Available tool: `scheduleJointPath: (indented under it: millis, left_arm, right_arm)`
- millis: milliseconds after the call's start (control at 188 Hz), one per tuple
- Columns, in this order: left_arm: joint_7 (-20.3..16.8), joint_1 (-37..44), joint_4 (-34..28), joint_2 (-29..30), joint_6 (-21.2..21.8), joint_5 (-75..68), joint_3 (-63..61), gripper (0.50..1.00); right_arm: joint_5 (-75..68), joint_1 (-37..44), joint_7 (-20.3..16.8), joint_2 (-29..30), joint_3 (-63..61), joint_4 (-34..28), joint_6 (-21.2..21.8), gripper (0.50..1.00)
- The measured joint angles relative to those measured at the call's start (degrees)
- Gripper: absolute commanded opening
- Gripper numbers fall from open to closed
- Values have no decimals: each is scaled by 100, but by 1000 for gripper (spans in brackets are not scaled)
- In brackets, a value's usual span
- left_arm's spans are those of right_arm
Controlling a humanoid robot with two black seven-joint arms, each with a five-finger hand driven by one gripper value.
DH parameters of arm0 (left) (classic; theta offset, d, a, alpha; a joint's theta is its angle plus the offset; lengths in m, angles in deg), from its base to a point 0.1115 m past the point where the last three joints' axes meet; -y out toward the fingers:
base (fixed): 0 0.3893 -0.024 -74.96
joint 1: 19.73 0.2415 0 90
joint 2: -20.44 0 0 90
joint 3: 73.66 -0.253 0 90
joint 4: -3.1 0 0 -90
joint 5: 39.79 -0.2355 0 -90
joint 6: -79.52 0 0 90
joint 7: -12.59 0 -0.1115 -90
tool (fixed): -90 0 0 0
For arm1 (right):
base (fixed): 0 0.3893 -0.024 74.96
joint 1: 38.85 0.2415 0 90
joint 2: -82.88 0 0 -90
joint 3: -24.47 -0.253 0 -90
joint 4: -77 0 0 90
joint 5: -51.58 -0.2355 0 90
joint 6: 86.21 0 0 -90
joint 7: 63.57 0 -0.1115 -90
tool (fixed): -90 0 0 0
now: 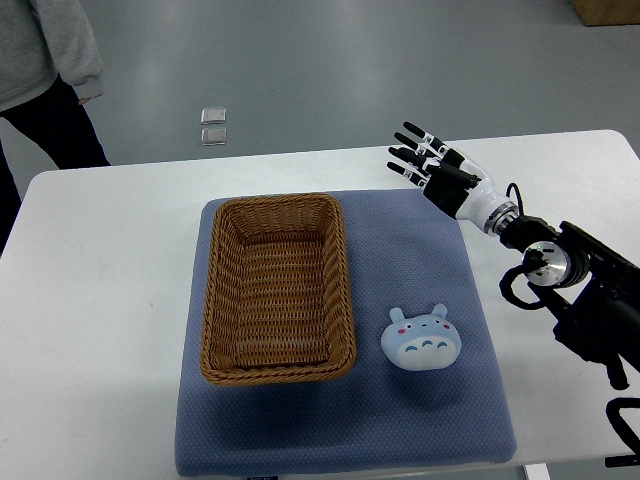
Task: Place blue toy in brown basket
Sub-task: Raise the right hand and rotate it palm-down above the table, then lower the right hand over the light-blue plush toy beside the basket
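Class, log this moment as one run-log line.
right hand: open, raised | blue toy: on mat, right of basket | brown basket: empty

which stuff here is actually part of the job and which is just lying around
For the job:
blue toy, on the mat
brown basket, empty
right hand, open, up over the table's far edge

Just there:
blue mat
white table
two small clear squares on the floor
person standing at top left
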Motion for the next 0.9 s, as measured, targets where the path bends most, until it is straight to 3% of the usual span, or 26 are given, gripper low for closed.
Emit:
scheduleJointPath:
  millis: [357, 516, 729, 900]
  left_arm:
    - [13, 2, 8, 0, -3, 0, -26, 1000]
    - [23, 2, 25, 0, -6, 0, -16, 1000]
    - [29, 0, 104, 0, -16, -9, -13, 1000]
    - [38, 0, 111, 0, -76, -10, -10, 1000]
  right_arm:
    - [34, 28, -12, -2, 13, -16, -22, 913]
    - [149, 30, -29, -130, 113, -391, 23, 913]
    - [694, 227, -99, -1032, 926, -1563, -41, 913]
    - [1432, 901, -145, -2093, 2145, -2366, -51, 913]
